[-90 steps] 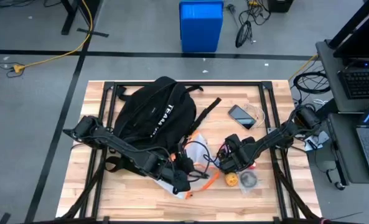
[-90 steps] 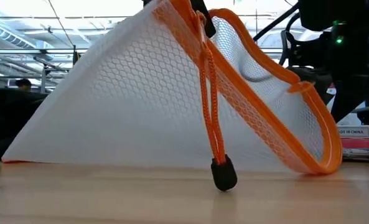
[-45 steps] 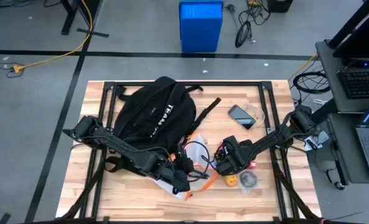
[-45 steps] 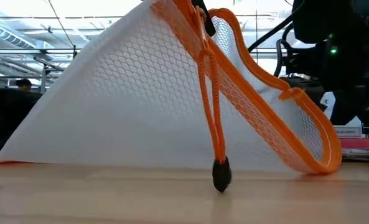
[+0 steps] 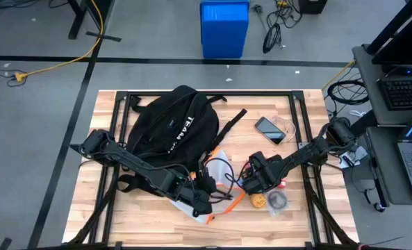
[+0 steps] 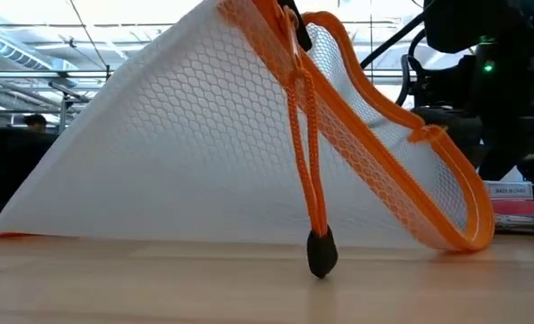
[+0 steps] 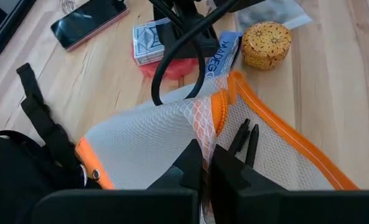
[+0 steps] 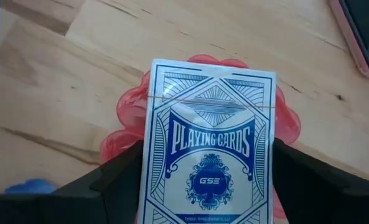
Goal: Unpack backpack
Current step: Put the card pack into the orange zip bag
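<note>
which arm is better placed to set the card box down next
Right. The right gripper is shut on the playing cards box, with its fingers on both sides, just above the table by a red disc. The left gripper is busy pinching the mesh pouch.

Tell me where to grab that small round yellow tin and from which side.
Grip the yellow tin across its round side wall, coming straight down from above. It sits flat and lid-up on the table, so its curved sides are likely open to the fingers; a clear bag lies close beside it, so a sideways approach looks crowded.
</note>
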Controlling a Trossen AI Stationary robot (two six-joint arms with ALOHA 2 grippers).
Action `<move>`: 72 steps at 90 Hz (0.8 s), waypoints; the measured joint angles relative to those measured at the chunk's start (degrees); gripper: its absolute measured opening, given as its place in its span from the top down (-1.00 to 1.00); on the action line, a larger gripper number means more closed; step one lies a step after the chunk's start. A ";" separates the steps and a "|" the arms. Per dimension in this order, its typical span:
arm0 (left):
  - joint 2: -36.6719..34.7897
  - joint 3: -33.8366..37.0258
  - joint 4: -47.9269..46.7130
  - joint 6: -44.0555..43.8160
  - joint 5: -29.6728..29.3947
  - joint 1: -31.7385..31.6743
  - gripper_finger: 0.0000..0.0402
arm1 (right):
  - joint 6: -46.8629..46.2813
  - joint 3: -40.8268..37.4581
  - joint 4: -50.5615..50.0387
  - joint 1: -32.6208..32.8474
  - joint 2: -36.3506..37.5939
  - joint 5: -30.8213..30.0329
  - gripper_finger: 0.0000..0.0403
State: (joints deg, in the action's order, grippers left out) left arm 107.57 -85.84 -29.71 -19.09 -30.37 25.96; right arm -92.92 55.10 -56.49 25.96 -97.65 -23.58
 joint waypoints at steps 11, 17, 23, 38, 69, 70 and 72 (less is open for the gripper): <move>0.00 0.00 0.00 0.00 0.00 0.00 1.00 | 2.09 0.05 -0.05 0.00 0.00 -0.21 -0.41; 0.00 0.00 0.00 0.00 0.00 0.00 1.00 | 2.83 0.71 -1.04 -0.02 -0.05 0.00 -0.42; 0.00 0.00 0.00 0.00 0.00 0.00 1.00 | 4.25 1.61 -2.09 0.00 -0.13 0.47 -0.40; 0.00 0.00 0.00 0.00 0.00 0.00 1.00 | 7.47 4.59 -2.78 0.04 -0.22 0.87 -0.38; 0.00 0.00 -0.41 -0.09 -0.02 0.00 1.00 | 12.95 12.18 -1.66 2.95 -0.15 -0.27 -0.38; 0.00 0.00 -0.52 -0.10 -0.03 -0.01 1.00 | 13.13 12.41 -1.53 3.11 -0.15 -0.27 -0.38; 0.00 0.00 -0.76 -0.11 -0.06 -0.06 1.00 | 13.33 12.90 -1.42 3.50 -0.15 -0.27 -0.38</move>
State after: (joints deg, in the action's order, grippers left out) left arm 107.57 -85.84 -30.47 -19.20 -30.43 25.90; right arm -79.59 68.00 -57.91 29.46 -97.80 -23.86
